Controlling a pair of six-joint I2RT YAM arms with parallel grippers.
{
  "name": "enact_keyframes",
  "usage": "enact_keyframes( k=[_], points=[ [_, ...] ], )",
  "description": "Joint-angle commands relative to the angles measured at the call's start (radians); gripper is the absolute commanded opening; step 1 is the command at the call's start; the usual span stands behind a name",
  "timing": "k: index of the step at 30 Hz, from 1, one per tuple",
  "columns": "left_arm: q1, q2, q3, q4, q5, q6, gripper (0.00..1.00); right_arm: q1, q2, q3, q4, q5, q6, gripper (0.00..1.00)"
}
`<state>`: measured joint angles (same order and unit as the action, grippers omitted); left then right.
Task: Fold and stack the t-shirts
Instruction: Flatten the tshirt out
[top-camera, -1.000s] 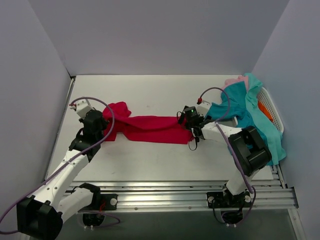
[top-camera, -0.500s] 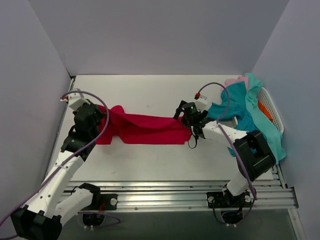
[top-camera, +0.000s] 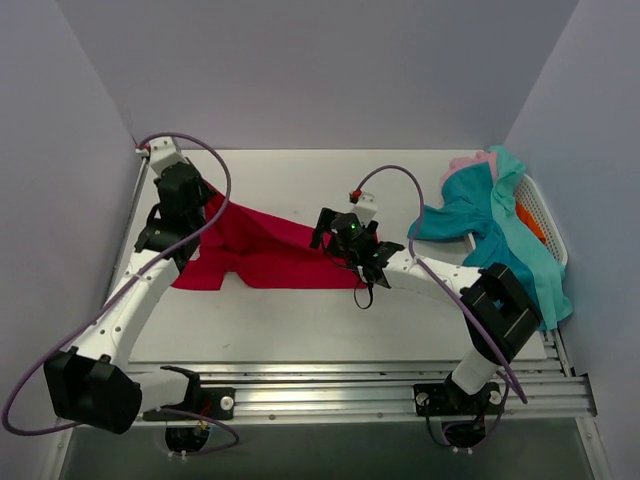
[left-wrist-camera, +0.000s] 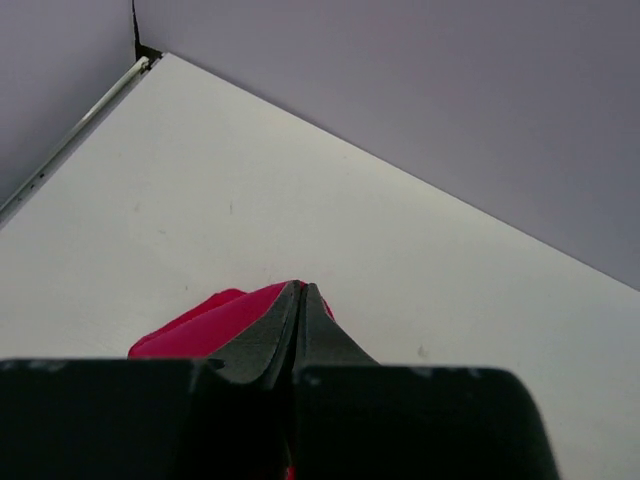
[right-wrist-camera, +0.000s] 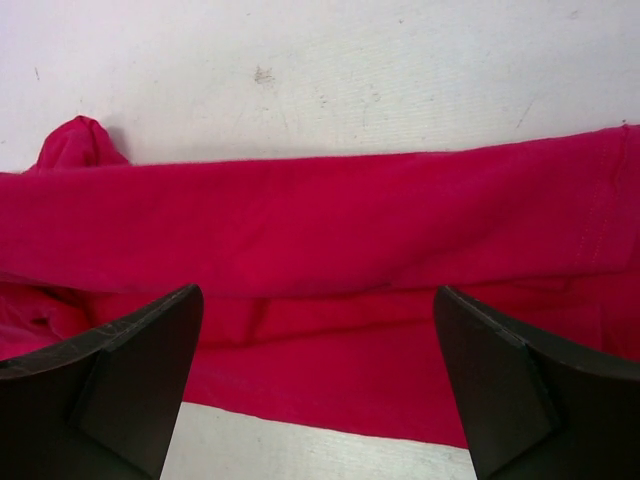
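Pinches one corner of the crimson t-shirt (top-camera: 270, 252) in the left gripper (top-camera: 204, 204), jaws shut tight on the cloth, at the far left of the table (top-camera: 300, 175). From the left wrist, shows both fingers (left-wrist-camera: 265, 345) pressed flat together, with a fold of red bulging out just beyond their tips. Rises to that pinched corner, then spreads rightward as a long, rumpled band across the middle of the table, with one flap trailing toward the near left.

Hovers over the band toward its right end with the right gripper (top-camera: 325, 240), jaws spread wide and holding nothing. From the right wrist, shows a dark finger at either lower corner and red cloth filling the gap between them, with a lengthwise fold running across and a stitched hem at the right. Cannot tell whether the fingertips touch the fabric.

Heaped at the far right: teal t-shirts (top-camera: 495, 220) draped over the white slotted basket (top-camera: 543, 215), a pale pink t-shirt (top-camera: 470, 160) peeking out at the back of the pile, something orange (top-camera: 528, 222) inside the basket. Well apart from the crimson one.
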<state>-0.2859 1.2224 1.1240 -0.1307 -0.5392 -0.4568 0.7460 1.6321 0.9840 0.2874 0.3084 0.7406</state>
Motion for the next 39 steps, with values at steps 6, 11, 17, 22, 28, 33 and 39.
enact_keyframes(
  k=[6,11,17,22,28,33,39],
  points=[
    [0.143,0.327,0.304,0.094,0.163,0.049,0.02,-0.008,0.020,0.038,-0.011,0.046,-0.001,0.95],
    [0.189,0.572,0.508,0.069,0.231,0.030,0.02,-0.013,0.028,0.044,-0.019,0.069,-0.018,0.95],
    [0.221,0.828,0.683,0.019,0.297,0.027,0.02,-0.007,0.069,0.050,0.032,0.031,-0.010,0.93],
    [0.264,0.908,0.680,0.071,0.360,-0.002,0.02,0.003,0.140,0.085,0.053,0.003,-0.007,0.84],
    [0.330,0.940,0.628,0.147,0.413,-0.025,0.02,-0.034,0.164,0.093,0.015,0.072,-0.018,0.81],
    [0.347,0.976,0.623,0.166,0.443,-0.043,0.02,-0.100,0.192,0.085,0.016,0.060,-0.018,0.78],
    [0.356,0.999,0.617,0.180,0.447,-0.048,0.02,-0.157,0.242,0.093,0.029,0.044,-0.023,0.74]
  ],
)
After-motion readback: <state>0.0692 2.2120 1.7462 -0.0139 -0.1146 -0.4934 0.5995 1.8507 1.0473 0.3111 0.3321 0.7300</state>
